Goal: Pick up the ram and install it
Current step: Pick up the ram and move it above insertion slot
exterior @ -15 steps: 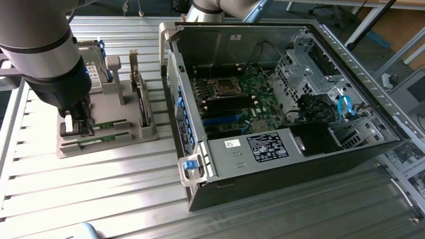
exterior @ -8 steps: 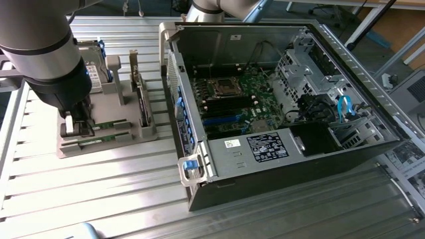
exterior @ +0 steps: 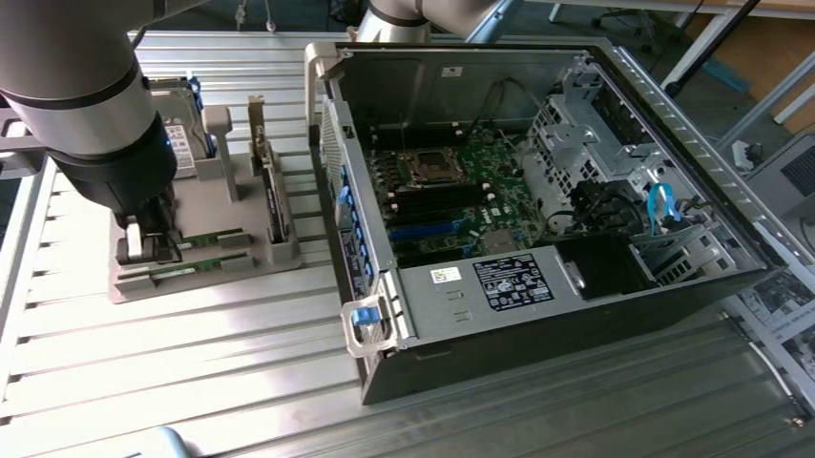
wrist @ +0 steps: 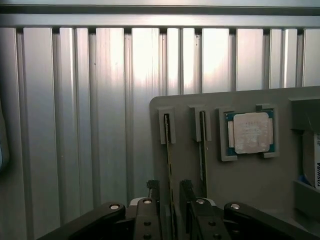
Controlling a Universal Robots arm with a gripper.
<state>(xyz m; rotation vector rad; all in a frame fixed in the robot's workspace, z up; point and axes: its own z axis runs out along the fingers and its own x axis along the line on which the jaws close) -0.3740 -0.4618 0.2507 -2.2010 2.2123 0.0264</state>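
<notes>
- Robot arm point(exterior: 90, 105), grey and black, fills the upper left of the frame and reaches down.
- Gripper point(exterior: 156, 250) is low over a grey holder tray point(exterior: 191, 286) at left centre.
- Ram point(exterior: 210, 237), a thin green stick, lies in the tray just right of the gripper; a second green stick point(exterior: 191, 268) lies just below it.
- Hard drive point(exterior: 189, 143) stands at the tray's upper end.
- Open computer case point(exterior: 382, 372) takes up the centre and right of the frame.
- Green motherboard point(exterior: 465, 181) is inside the case, with a square processor socket point(exterior: 427, 167) and black and blue slots point(exterior: 433, 218) below it.
- Blue latch point(exterior: 365, 321) sits on the case's lower left corner.
- Slatted metal table point(exterior: 166, 372) lies under everything.
</notes>
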